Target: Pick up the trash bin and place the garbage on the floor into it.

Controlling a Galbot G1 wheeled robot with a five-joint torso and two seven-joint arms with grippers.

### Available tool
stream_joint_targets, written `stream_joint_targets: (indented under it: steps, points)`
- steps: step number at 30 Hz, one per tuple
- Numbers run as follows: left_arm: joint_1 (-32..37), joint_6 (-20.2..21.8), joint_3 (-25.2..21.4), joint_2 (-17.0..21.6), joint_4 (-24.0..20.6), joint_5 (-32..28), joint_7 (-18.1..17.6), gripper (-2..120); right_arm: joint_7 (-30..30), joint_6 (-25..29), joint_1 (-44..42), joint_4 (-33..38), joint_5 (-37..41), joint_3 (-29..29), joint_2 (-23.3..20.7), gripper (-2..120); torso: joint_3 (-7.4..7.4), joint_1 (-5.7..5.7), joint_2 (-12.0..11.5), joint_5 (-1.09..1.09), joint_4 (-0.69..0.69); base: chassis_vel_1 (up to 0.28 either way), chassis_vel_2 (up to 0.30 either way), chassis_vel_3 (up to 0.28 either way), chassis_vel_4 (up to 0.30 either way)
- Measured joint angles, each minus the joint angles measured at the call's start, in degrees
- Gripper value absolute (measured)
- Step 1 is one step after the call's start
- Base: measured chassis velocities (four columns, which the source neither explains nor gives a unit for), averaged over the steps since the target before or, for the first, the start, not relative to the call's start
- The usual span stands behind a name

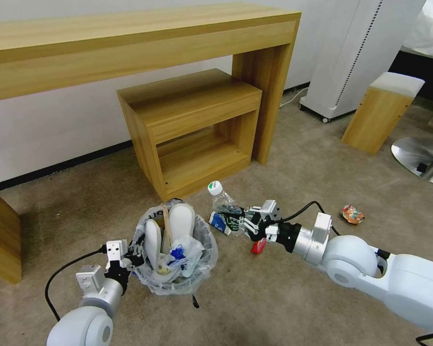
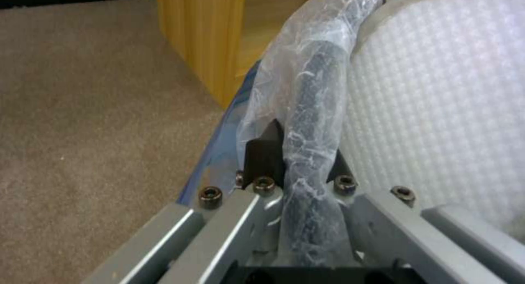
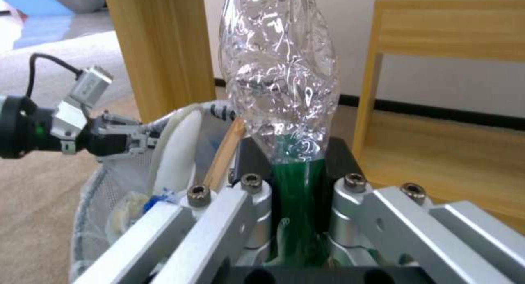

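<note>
We see the trash bin [image 1: 178, 269] on the carpet in front of the small shelf unit [image 1: 192, 129], which sits under the long table [image 1: 130, 43]. Slippers [image 1: 180, 226] and a stick [image 1: 167, 226] stand inside it. To its right are a bottle [image 1: 223, 202] held in our right gripper, a carton [image 1: 220, 223] and, farther right, perhaps a crushed can [image 1: 352, 214].

- I see beige carpet [image 1: 284, 298] covering the floor.
- A white wall [image 1: 57, 129] with a dark baseboard [image 1: 57, 168] runs behind.
- A long wooden desk [image 1: 130, 43] stands against it, a low wooden cabinet [image 1: 192, 125] tucked under.
- To the right I see a white appliance [image 1: 356, 53], a wooden stool [image 1: 382, 113] with a white top, and a metal disc base [image 1: 413, 154].
</note>
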Motion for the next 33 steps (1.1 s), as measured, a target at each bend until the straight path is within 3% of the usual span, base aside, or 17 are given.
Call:
stream_joint_targets:
  steps: [10, 16, 21, 33]
  points:
    - [1.3, 0.4, 0.8, 1.1, -2.0, -0.1, 0.5, 2, -0.7, 0.3, 6.7, -3.8, 0.4, -6.9, 5.2, 8, 0.00, 0.00, 0.0, 0.00, 0.01, 0.000, 0.000, 0.000, 0.000]
    - [2.4, 0.4, 0.4, 1.2, -3.0, 0.0, 0.7, 2, -1.7, 0.4, 13.4, -7.6, 1.2, -14.2, 11.3, 8, 0.00, 0.00, 0.0, 0.01, 0.03, 0.000, 0.000, 0.000, 0.000]
    - [2.2, 0.5, 0.4, 1.3, -3.0, -0.2, 0.7, 2, -1.4, 0.4, 14.0, -8.6, 1.2, -16.0, 13.7, 8, 0.00, 0.00, 0.0, 0.02, 0.01, 0.000, 0.000, 0.000, 0.000]
    - [-1.7, -1.1, 0.5, 7.1, 4.5, -2.3, 2.0, 2, -1.0, 0.5, 13.8, -8.6, 1.6, -16.4, 14.3, 8, 0.00, 0.00, 0.0, 0.00, 0.00, 0.000, 0.000, 0.000, 0.000]
